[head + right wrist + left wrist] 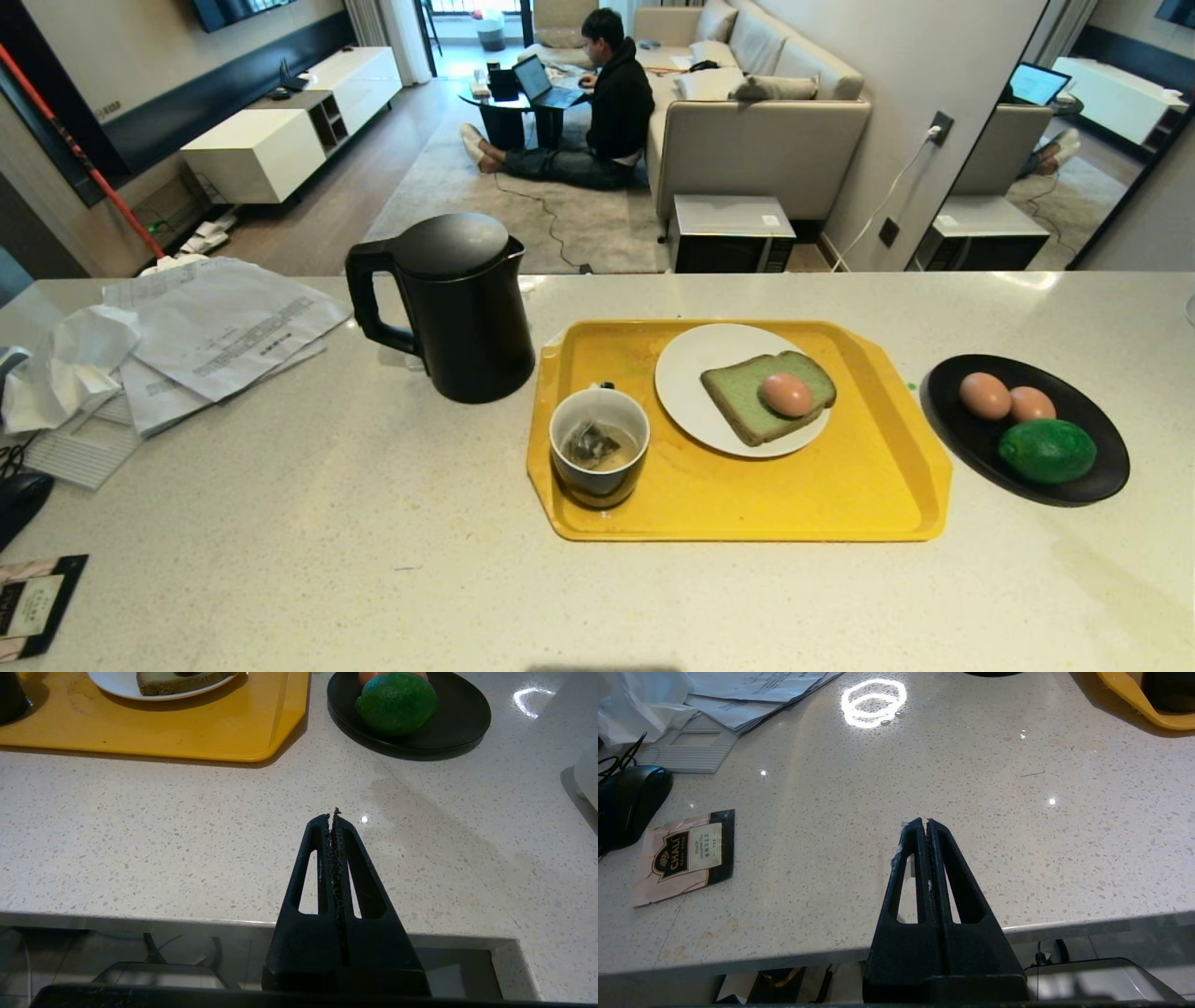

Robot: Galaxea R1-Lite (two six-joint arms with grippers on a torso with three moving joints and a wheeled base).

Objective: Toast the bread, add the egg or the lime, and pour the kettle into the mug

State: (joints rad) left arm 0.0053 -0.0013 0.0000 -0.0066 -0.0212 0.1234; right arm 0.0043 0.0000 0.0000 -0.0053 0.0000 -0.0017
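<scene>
On the yellow tray (840, 504) a white plate (686, 373) carries the pale green bread (738, 392), and one egg (786, 395) lies on top of the slice. The mug (598, 446) stands at the tray's near left corner with a tea bag and liquid inside. Left of the tray stands the black kettle (462, 303), lid down, handle to the left. A black dish (1092, 462) right of the tray holds two eggs (986, 395) and the lime (1047, 451) (396, 701). My left gripper (925, 822) and right gripper (332, 815) hang shut and empty over the counter's near edge.
Crumpled papers (215, 327) and a tissue lie at the counter's left, with a dark mouse (630, 798) and a tea sachet (686, 854) nearer the front. Behind the counter a person (611, 103) sits on the floor by a sofa.
</scene>
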